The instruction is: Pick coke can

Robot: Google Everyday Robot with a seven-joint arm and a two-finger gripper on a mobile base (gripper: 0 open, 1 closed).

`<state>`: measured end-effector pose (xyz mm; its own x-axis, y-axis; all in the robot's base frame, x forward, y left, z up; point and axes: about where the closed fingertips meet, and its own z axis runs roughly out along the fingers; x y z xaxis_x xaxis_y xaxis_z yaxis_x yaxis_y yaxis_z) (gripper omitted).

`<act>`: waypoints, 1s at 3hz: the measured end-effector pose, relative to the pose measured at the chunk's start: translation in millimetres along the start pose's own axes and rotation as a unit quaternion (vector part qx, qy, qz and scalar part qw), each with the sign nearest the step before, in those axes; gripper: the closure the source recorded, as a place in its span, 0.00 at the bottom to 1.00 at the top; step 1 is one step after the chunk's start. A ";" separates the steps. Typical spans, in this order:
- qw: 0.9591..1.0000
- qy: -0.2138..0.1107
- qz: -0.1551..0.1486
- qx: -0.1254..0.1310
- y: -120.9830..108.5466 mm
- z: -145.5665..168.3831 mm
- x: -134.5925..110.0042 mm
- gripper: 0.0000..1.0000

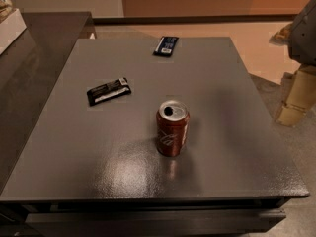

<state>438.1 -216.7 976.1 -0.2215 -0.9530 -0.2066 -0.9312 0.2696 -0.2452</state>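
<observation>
Beige gripper (296, 100), grey casing (305, 31), far right

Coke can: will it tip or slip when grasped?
The can stands upright, its top looks opened, so probably light and easy to tip. Its smooth metal side may slip. The pincer hangs at the right edge, off the table.

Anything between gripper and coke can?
Nothing: camera view shows only bare tabletop between the coke can and the gripper, which sits past the table's right edge.
</observation>
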 end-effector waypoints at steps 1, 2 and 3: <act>1.000 0.000 0.000 0.000 0.0 0.0 0.0 0.00; 1.000 -0.009 0.001 0.000 -0.1 1.3 -4.2 0.00; 0.999 -0.042 -0.003 -0.012 1.0 14.8 -24.4 0.00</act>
<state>446.9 -191.1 966.8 -0.1919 -0.9394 -0.2841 -0.9395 0.2595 -0.2235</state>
